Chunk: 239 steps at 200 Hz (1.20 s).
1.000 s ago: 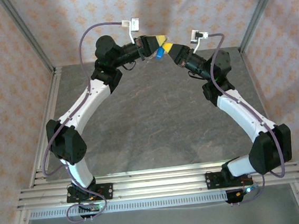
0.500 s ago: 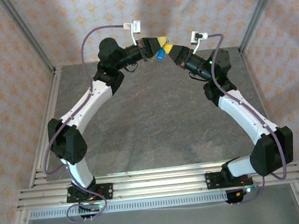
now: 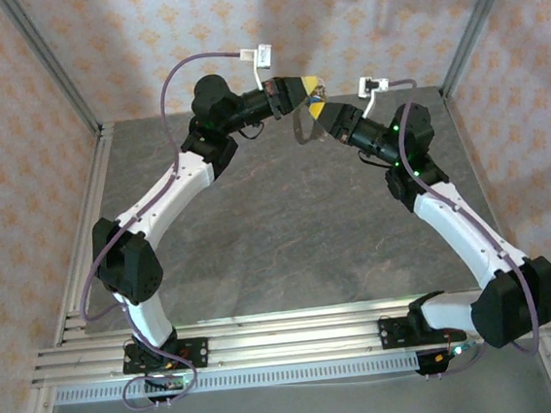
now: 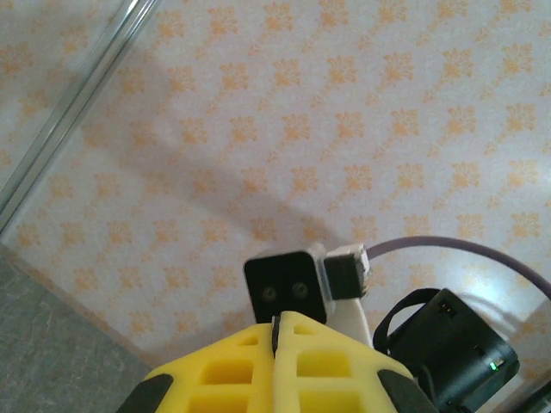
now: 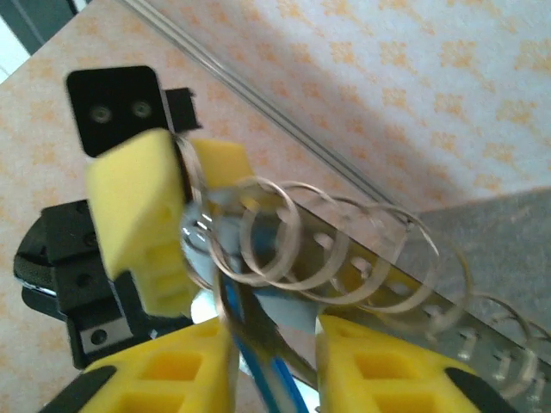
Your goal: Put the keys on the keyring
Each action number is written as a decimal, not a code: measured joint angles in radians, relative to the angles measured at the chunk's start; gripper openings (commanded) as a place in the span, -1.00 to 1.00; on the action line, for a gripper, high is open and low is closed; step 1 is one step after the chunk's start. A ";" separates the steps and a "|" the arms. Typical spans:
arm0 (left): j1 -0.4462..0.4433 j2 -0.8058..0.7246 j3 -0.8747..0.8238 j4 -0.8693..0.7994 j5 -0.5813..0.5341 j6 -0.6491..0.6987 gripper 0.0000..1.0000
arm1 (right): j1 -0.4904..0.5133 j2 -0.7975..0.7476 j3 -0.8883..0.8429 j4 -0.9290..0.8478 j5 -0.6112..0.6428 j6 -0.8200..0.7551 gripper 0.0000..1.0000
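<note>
keyring (image 5: 296,225) pinched aloft by closed left end effector (image 4: 276,323), likely so the parted right end effector (image 5: 275,329) can thread the key (image 5: 258,379).

My right fingers (image 5: 383,370) are matt yellow plastic; the keyring (image 5: 244,231) is thin, glossy silvery metal; the key (image 5: 269,387) head, smooth blue plastic.

Robot lab cell: aluminium frame (image 3: 53,67), patterned walls (image 3: 141,24).

No legible text, label, brand, number or sign on any surface in view
</note>
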 measured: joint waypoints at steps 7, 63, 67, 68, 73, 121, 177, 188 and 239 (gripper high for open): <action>0.000 0.000 0.000 0.000 -0.003 0.000 -1.00 | -0.010 -0.008 -0.011 -0.014 -0.003 -0.002 -0.31; 0.005 0.000 0.000 0.013 -0.015 0.000 -1.00 | -0.115 -0.150 -0.099 -0.156 -0.009 -0.043 -0.28; 0.006 0.000 0.000 0.013 -0.017 0.000 -1.00 | -0.119 -0.157 -0.099 -0.162 -0.007 -0.045 -0.28; 0.006 0.000 0.000 0.014 -0.017 0.000 -1.00 | -0.119 -0.159 -0.099 -0.164 -0.007 -0.047 -0.28; 0.008 0.000 0.000 0.014 -0.019 0.000 -1.00 | -0.124 -0.169 -0.100 -0.168 -0.003 -0.048 -0.28; 0.019 0.000 -0.011 0.022 -0.031 0.000 -1.00 | -0.126 -0.166 -0.075 -0.150 0.058 -0.026 -0.28; 0.019 0.000 -0.022 0.059 -0.049 -0.020 -1.00 | -0.126 -0.045 0.046 0.040 0.096 0.092 -0.28; 0.019 0.000 -0.022 0.068 -0.052 -0.026 -1.00 | -0.122 -0.024 0.061 0.081 0.098 0.112 -0.28; 0.019 0.000 -0.022 0.080 -0.052 -0.031 -1.00 | -0.042 0.077 0.126 0.161 0.101 0.143 -0.34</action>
